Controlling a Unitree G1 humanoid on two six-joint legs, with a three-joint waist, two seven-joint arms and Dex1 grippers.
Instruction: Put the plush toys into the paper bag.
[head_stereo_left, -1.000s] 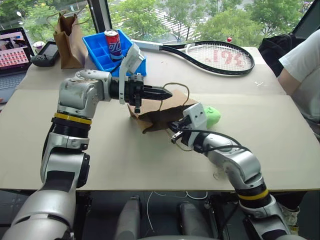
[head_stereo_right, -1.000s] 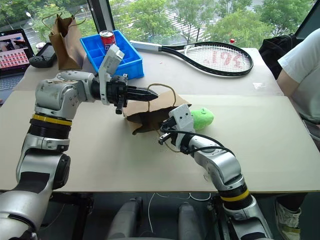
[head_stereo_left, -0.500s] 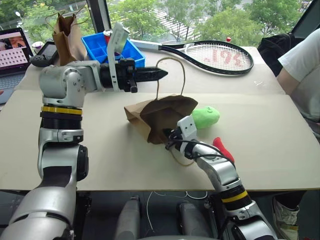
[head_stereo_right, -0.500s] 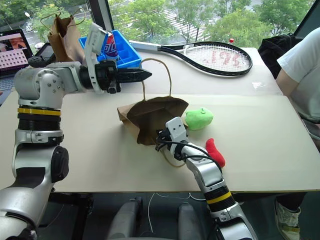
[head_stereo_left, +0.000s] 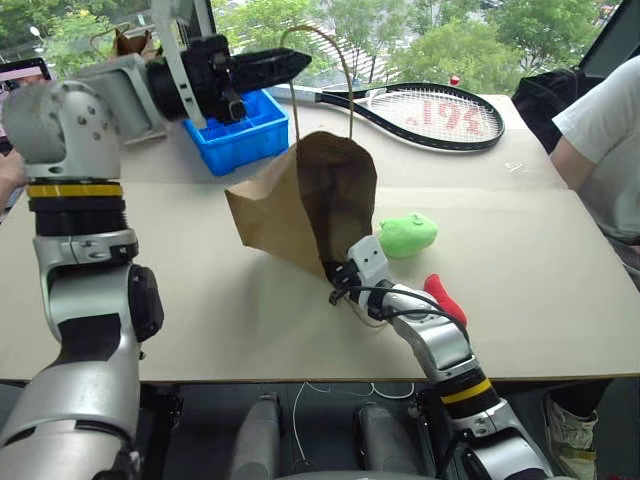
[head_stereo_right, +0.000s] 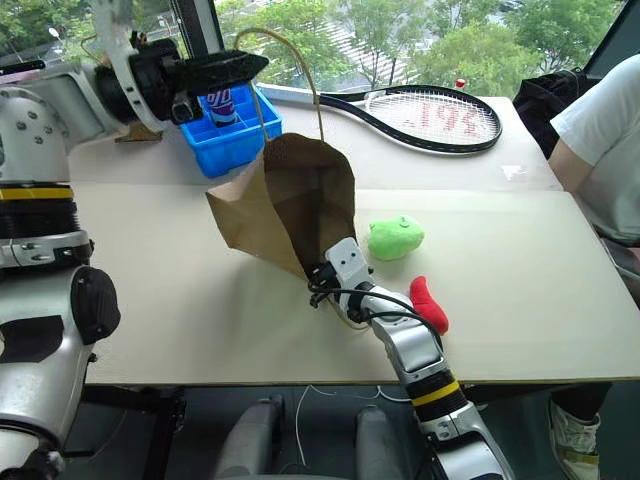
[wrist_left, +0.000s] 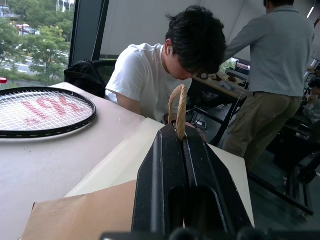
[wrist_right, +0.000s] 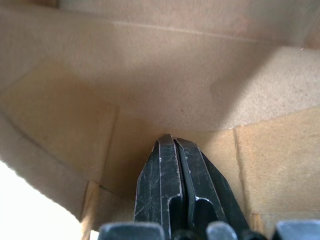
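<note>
Kraft paper, light and floppy — the paper bag (head_stereo_left: 300, 205) hangs from my left pincer (head_stereo_left: 285, 65), clamped shut on its twine handle (wrist_left: 177, 107). My right pincer (head_stereo_right: 318, 283), closed on the paper, sits at the bag's lower rim. Just beyond it lie the green plush (head_stereo_right: 395, 238) and red plush (head_stereo_right: 428, 305) on the surface (head_stereo_left: 540, 260) — soft, squashy, probably easiest pinched mid-body.
</note>
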